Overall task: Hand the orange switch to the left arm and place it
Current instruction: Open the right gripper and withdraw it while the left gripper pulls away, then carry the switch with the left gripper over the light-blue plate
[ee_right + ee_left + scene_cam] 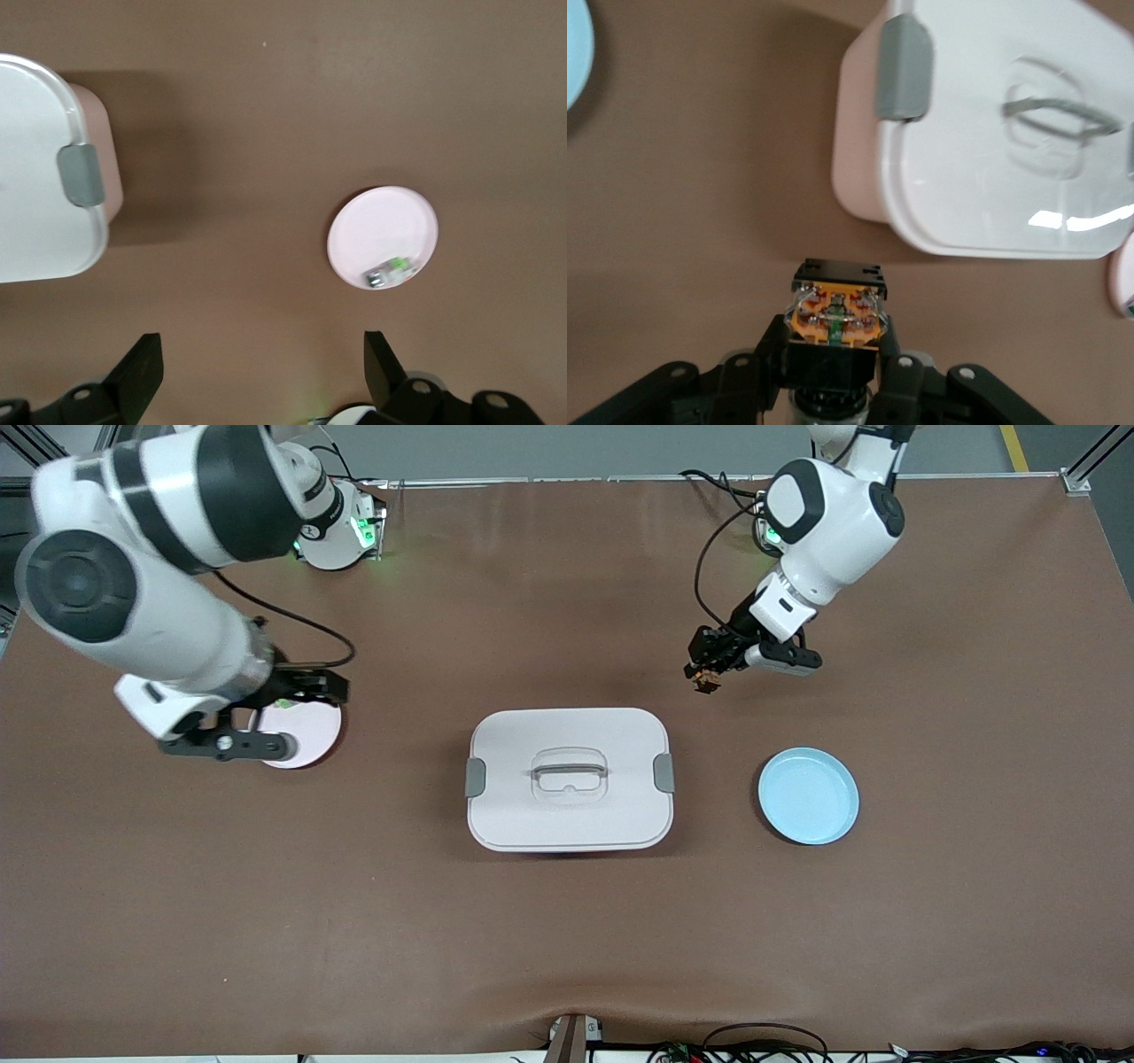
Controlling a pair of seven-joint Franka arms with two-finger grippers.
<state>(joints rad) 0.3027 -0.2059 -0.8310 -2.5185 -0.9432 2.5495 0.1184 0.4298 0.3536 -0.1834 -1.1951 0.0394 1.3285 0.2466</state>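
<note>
The orange switch (706, 680) is a small black block with an orange end. My left gripper (703, 672) is shut on it and holds it in the air over bare table, off the box's corner at the left arm's end. In the left wrist view the fingers clamp the black body of the switch (835, 312) on both sides, its orange end pointing away from the left gripper (833, 345). The white box (569, 779) with grey latches stands mid-table, lid on. My right gripper (306, 687) hangs open and empty over the pink plate (301, 735), its fingers (142, 367) wide apart.
A small silvery part with green (390, 270) lies on the pink plate (383, 235) at the right arm's end. A blue plate (808, 795) sits bare beside the box toward the left arm's end. Cables lie along the table edge nearest the front camera.
</note>
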